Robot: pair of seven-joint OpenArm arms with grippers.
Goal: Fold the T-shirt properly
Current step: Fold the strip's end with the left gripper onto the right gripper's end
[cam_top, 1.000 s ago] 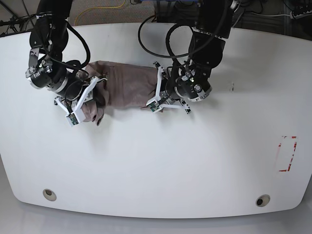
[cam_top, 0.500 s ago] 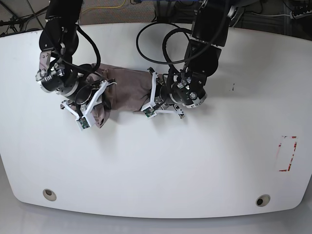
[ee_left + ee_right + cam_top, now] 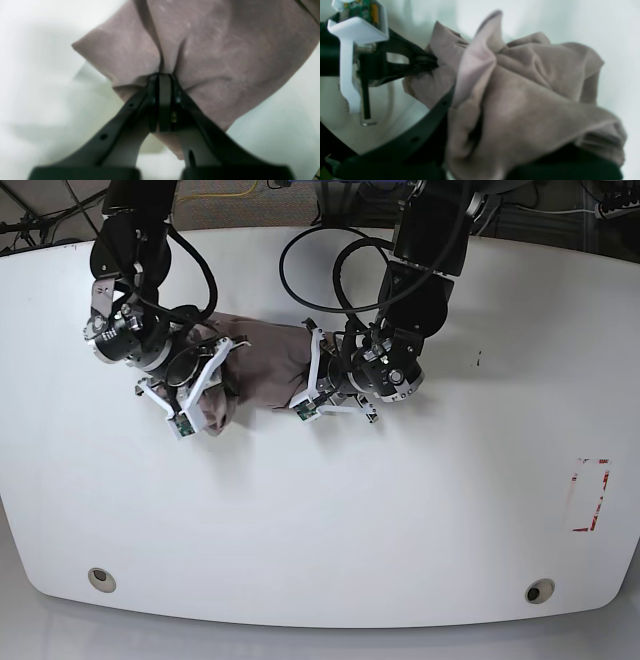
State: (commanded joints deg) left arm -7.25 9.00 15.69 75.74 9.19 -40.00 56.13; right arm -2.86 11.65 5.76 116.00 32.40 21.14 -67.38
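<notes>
The taupe T-shirt [image 3: 262, 358] lies bunched into a short, wrinkled bundle on the white table [image 3: 320, 510], held between my two arms. In the base view my left gripper [image 3: 305, 388] is at the shirt's right end. The left wrist view shows that gripper [image 3: 162, 80] shut, pinching a fold of the T-shirt [image 3: 212, 50]. My right gripper [image 3: 205, 383] is at the shirt's left end. In the right wrist view, heaped T-shirt [image 3: 525, 100] covers my right gripper [image 3: 470, 107]; its tips are hidden under the fabric it holds. The left gripper [image 3: 426, 62] shows there too.
A red-marked rectangle [image 3: 590, 495] sits near the table's right edge. Two round holes [image 3: 100, 578] [image 3: 538, 591] are near the front edge. Black cables [image 3: 300, 250] loop above the left arm. A small dark mark [image 3: 477, 360] lies right of that arm.
My right arm has moved rightward in the base view and my left arm slightly leftward, both still holding the shirt. The shirt is shorter and more bunched between them.
</notes>
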